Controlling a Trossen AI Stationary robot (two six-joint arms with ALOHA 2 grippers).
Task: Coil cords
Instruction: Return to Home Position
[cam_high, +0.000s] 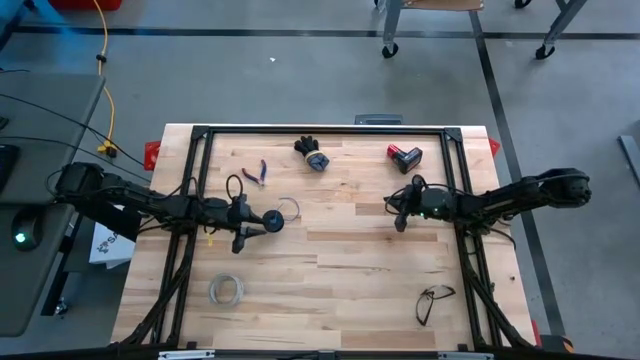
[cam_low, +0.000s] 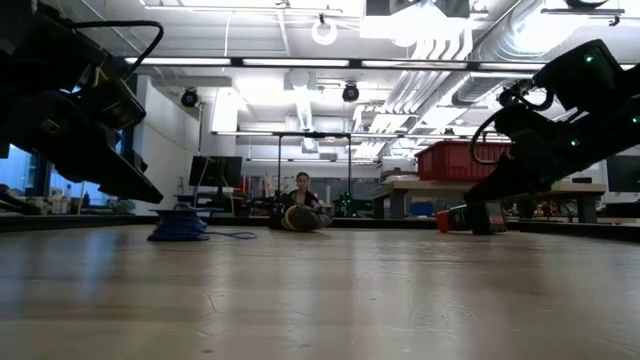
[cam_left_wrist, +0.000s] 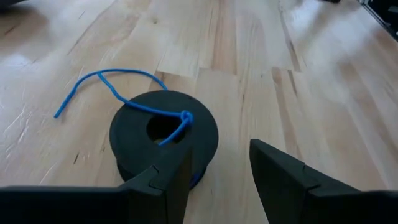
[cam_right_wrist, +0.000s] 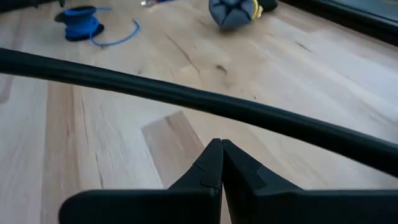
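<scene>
- Two arms reached over the wooden table (cam_high: 340, 280).
- Of these, the left gripper (cam_left_wrist: 221, 155) was open, with its fingers apart and gripping nothing.
- Just before it the black spool (cam_left_wrist: 163, 134) lay flat on the table. The blue wire (cam_left_wrist: 74, 96) was wound on it, and one loose end trailed on the wood.
- Well apart from the spool, the right gripper (cam_right_wrist: 219, 146) was closed and empty.

I see smooth, faintly glossy pale wood on the counter (cam_left_wrist: 311, 74); the spool (cam_left_wrist: 130, 134) is matt black, its wire (cam_left_wrist: 185, 116) blue plastic-coated.

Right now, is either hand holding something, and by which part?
Nothing is held. The left hand is open near the spool; the right hand is shut, empty.
</scene>
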